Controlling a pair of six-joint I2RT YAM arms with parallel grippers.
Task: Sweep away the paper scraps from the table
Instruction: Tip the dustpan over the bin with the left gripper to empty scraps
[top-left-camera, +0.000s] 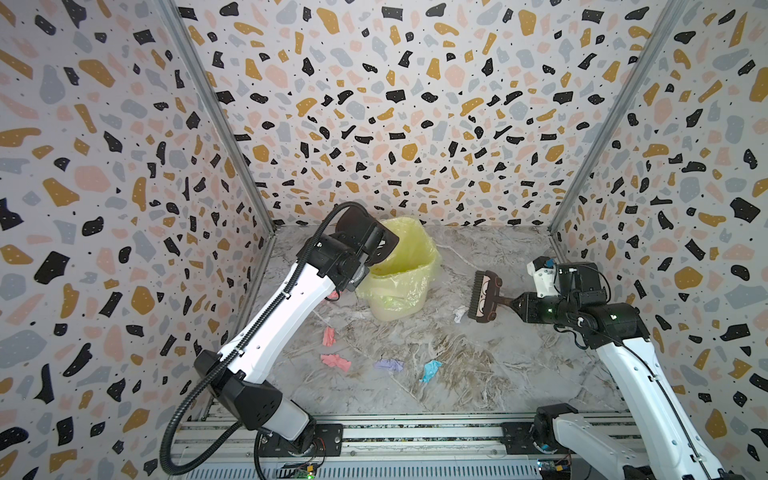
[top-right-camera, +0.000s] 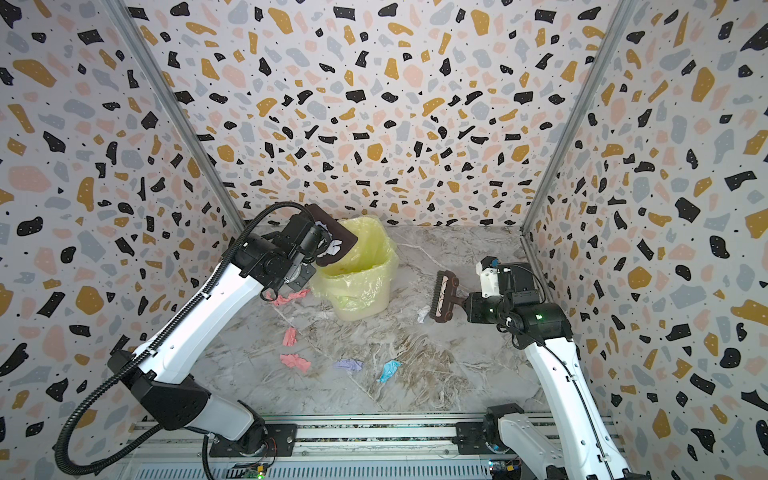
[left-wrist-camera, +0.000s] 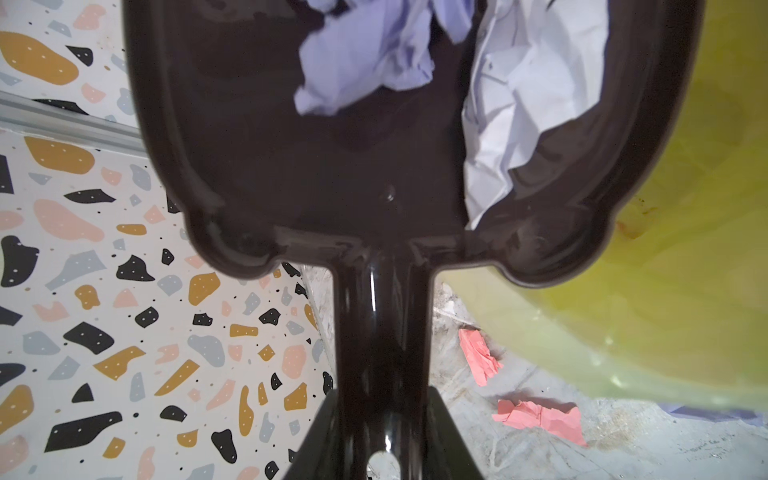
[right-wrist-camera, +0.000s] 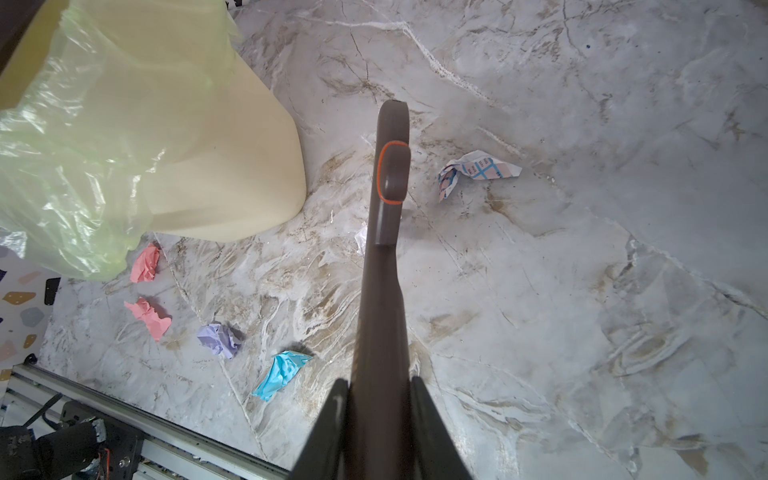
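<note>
The left tool (left-wrist-camera: 384, 436) is clamped on the handle of the pan (left-wrist-camera: 332, 166), which it holds tipped at the mouth of the bin (top-left-camera: 395, 309). The right tool (right-wrist-camera: 378, 432) is clamped on the brush (top-left-camera: 484, 296), held over the bench (top-left-camera: 519, 374) to the right of the bin.

The job looks part done: one load is up but not dumped. Two scraps (left-wrist-camera: 365, 62) lie in the pan, one lilac and one white (left-wrist-camera: 532, 104).

On the bench I count seven more:
- three pink (top-right-camera: 289, 336), one of them at the bin's foot, half under the left arm
- one lilac (top-right-camera: 348, 365)
- one blue (top-right-camera: 389, 370)
- two white by the brush, one printed (right-wrist-camera: 478, 170) and one plain (right-wrist-camera: 360, 239)

There is one pan, one brush and one bin.
</note>
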